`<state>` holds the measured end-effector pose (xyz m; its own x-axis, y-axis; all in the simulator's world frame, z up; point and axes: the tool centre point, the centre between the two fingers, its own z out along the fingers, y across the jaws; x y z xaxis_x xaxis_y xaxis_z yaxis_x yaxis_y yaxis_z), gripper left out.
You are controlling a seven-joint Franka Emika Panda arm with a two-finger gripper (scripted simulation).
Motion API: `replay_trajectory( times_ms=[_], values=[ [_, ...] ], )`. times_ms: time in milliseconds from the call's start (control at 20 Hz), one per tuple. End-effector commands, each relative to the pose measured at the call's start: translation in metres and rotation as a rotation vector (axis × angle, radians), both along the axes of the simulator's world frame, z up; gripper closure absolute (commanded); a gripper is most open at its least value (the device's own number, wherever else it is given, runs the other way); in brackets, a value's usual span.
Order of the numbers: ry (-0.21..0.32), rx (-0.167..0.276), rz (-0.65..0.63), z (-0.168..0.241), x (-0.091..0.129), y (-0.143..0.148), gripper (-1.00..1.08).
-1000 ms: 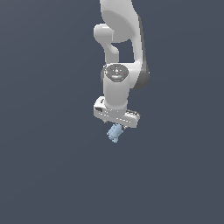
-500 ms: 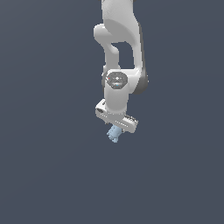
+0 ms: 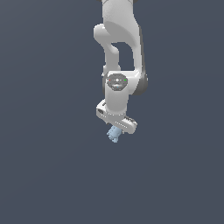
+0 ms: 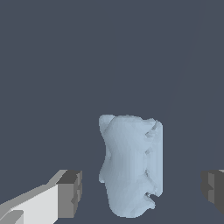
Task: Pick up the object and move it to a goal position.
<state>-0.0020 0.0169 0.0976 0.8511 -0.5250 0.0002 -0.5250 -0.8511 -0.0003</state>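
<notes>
In the wrist view, one grey fingertip [image 4: 70, 192] stands at 9 o'clock of the object [image 4: 131, 164] and the other at 3 o'clock, with gaps on both sides: the gripper [image 4: 142, 190] is spread apart, clamped on nothing. The pale blue lump lies between them (long axis across the closing line). In the exterior view it sits at 6 o'clock of the gripper [image 3: 117, 127].

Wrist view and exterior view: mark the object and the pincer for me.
object [image 4: 131, 166], wrist view, middle of its pale blue body.
object [image 3: 114, 133], exterior view, its lumpy middle.
pincer [image 4: 142, 188], wrist view, midway between fingertips.
</notes>
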Motion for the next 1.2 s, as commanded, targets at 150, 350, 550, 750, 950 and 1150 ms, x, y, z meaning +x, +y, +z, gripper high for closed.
replay_trajectory(
  times_ms=[150,350,550,750,950,1150],
  values=[
    [0.001,0.0,-0.002,-0.017,-0.001,0.0,-0.92],
    [0.0,0.0,-0.004,-0.038,-0.001,0.0,-0.92],
    [0.0,0.0,-0.005,-0.048,-0.001,0.0,-0.92],
    [0.0,0.0,-0.005,-0.049,0.0,0.0,1.08],
    [0.0,0.0,-0.005,-0.049,0.0,0.0,1.08],
    [0.0,0.0,-0.005,-0.049,0.0,0.0,1.08]
  ],
)
